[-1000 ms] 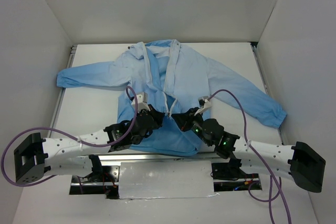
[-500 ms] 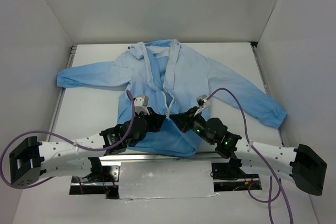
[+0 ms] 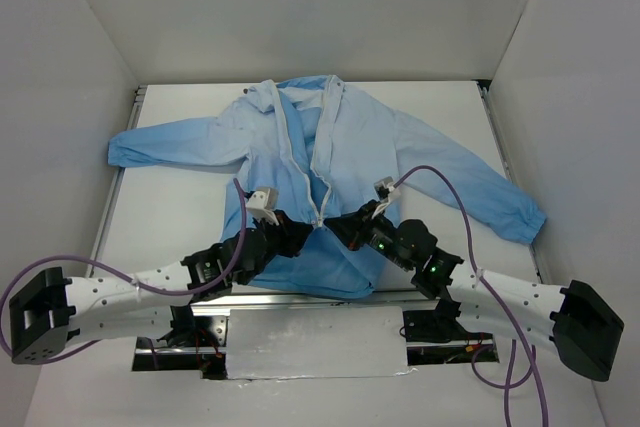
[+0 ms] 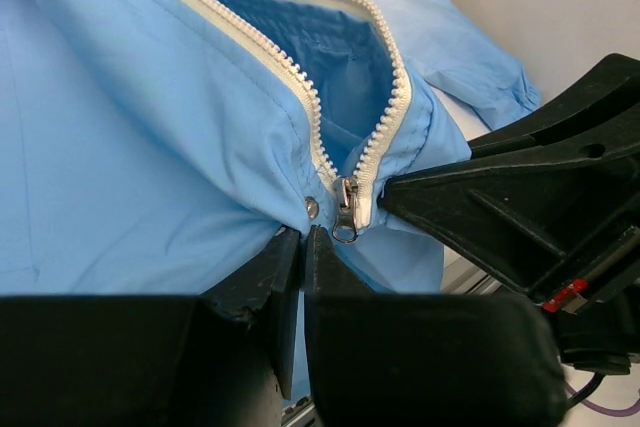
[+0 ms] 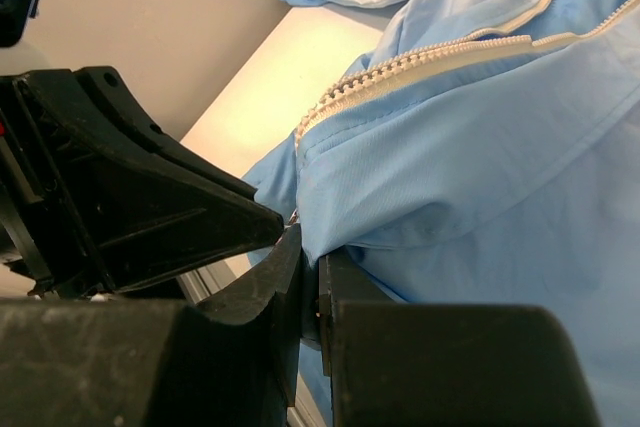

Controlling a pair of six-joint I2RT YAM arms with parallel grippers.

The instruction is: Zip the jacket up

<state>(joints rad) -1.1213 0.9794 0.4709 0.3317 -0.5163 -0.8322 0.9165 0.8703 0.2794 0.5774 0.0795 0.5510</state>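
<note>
The light-blue jacket (image 3: 350, 147) lies face up on the table, sleeves spread, its front open above the slider. The white zipper strip (image 4: 385, 137) parts into a V above the metal slider (image 4: 346, 209), which sits low on the front. My left gripper (image 4: 303, 235) is shut on the jacket's fabric just below and left of the slider; it also shows in the top view (image 3: 300, 231). My right gripper (image 5: 318, 252) is shut on the fabric of the other front edge, and shows in the top view (image 3: 336, 227). The two grippers' tips nearly touch.
White walls (image 3: 80, 67) close in the table (image 3: 170, 207) on the left, back and right. A metal rail (image 3: 300, 299) runs along the near edge under the hem. Purple cables (image 3: 440, 187) loop over both arms. The right sleeve cuff (image 3: 525, 222) lies near the right wall.
The left arm has shifted slightly, its elbow lower and further left, with the wrist turned. Both grippers stay pinched at the lower zipper; the slider has hardly moved.
</note>
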